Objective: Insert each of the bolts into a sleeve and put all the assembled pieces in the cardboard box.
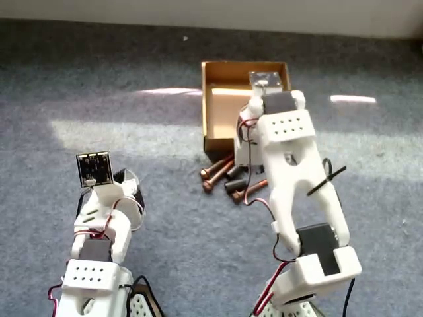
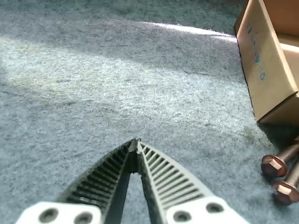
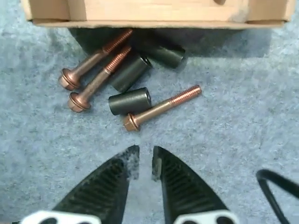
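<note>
the right gripper (image 3: 145, 158) hangs low over the carpet (image 3: 233, 121), its fingers a narrow gap apart with nothing between them. just ahead of it lies the nearest bolt (image 3: 161, 108), set at an angle with its head toward the fingers and its threaded end away. a dark sleeve (image 3: 130, 101) lies on its side just beside that bolt. two more bolts (image 3: 93, 58) lie side by side farther on, heads the same way, and two more sleeves (image 3: 131, 72) lie just to their right. all of it lies loose on the carpet, just outside the near wall of the box; none of these bolts is in a sleeve yet.

the left gripper (image 2: 136, 143) is clenched, tips meeting on nothing, over bare carpet well to the side of the pile.

the bolts look like solid metal: stiff, dense for their size, and round enough to roll or pivot if pinched off centre. the smooth shank near the head looks the best hold, leaving the thread free to enter. the sleeves look smooth and likely slippery; they should be gripped across the outer wall at mid-length, with the bore kept clear.
</note>
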`<control>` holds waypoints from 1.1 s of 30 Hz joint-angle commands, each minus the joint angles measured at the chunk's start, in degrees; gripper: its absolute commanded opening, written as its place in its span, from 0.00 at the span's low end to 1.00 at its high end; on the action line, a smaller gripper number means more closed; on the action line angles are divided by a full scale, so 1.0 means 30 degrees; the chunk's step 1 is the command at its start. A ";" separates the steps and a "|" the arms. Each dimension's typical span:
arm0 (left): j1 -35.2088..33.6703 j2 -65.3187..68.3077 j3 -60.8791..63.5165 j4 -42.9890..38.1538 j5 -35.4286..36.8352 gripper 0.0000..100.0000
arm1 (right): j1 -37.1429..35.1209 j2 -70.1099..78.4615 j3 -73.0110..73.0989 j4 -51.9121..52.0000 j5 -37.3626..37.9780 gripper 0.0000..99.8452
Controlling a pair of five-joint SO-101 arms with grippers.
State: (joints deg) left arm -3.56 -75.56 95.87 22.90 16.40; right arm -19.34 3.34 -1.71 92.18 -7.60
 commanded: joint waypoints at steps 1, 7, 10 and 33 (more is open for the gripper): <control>-0.0190 -0.0015 0.0513 -0.0381 -0.0850 0.01 | -0.1128 -0.1011 0.1158 -0.1421 -0.0234 0.04; -0.0161 -0.0015 0.0571 -0.0381 -0.1201 0.01 | -0.0718 -0.1011 0.1832 -0.2505 -0.0264 0.04; -0.0161 -0.0015 0.0601 -0.0381 -0.1201 0.01 | -0.0689 -0.1011 0.2447 -0.3121 -0.0322 0.04; -0.0161 -0.0015 0.0601 -0.0381 -0.1231 0.01 | -0.0894 0.2154 0.4615 -0.8278 -0.5978 0.15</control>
State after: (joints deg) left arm -3.56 -75.56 95.87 22.90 13.41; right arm -22.07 7.30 13.23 68.35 -24.92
